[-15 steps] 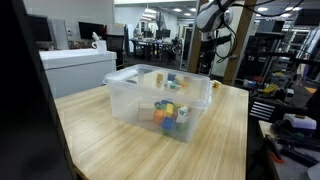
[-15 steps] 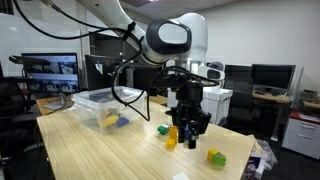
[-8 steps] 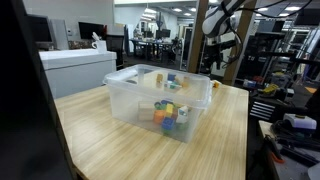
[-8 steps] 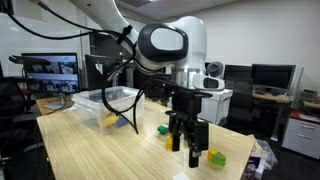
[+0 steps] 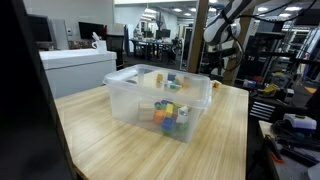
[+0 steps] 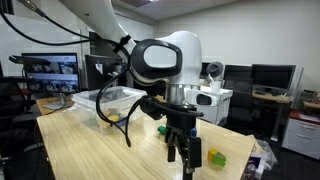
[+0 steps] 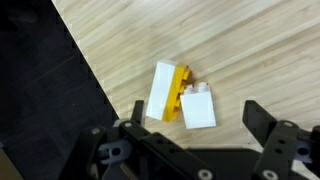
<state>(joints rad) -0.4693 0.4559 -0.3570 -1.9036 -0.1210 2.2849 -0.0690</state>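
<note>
Hovering wide-spread hand (image 7: pixel 193 122) above two white blocks (image 7: pixel 160 90), one yellow block (image 7: pixel 180 91).

Clear bin (image 5: pixel 128 100) with coloured blocks (image 5: pixel 168 113) on wooden table (image 5: pixel 100 140)

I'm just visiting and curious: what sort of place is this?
Probably a robotics lab in an office: a robot arm over a wooden table, a clear bin of toy blocks, monitors behind.

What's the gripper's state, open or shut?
Open: in the wrist view the gripper has its fingers spread wide, with the yellow-and-white block lying untouched on the table beneath.
</note>
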